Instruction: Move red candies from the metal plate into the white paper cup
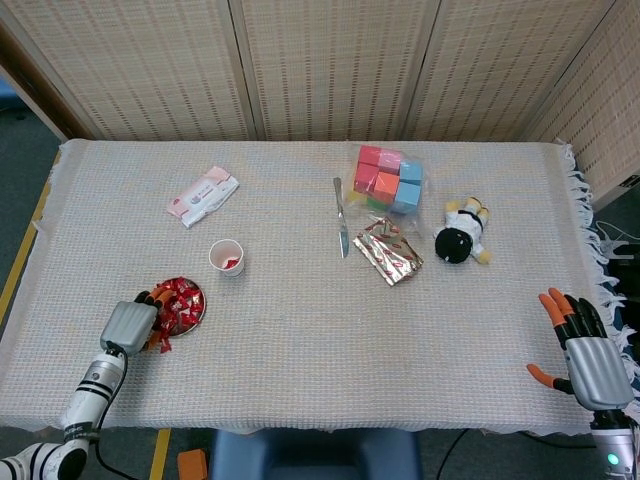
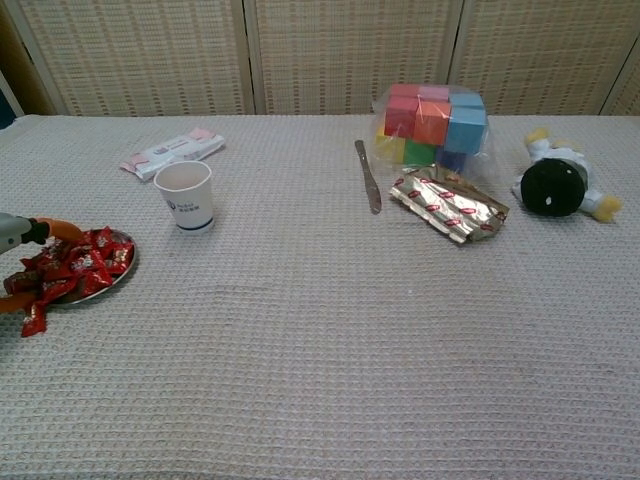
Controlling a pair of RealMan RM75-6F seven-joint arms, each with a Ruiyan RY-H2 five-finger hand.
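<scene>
The left hand [image 1: 129, 325] is reaching into the red candies [image 2: 72, 262] on the metal plate [image 1: 198, 313] at near left, grip apparently unclosed, risking scattering wrappers short of the white paper cup [image 1: 227, 257].

The left hand [image 1: 130, 325] covers the near-left edge of the metal plate [image 1: 196, 316], so whether its fingers grip any of the red candies [image 1: 178, 298] cannot be told. In the chest view the picture's left edge cuts off most of this hand, leaving orange fingertips [image 2: 62, 229] and a bit of its grey body. The right hand [image 1: 592, 363] sits at the head view's lower right corner, its wrist cut off. Print on the white paper cup [image 2: 186, 195] is too small to read.
</scene>
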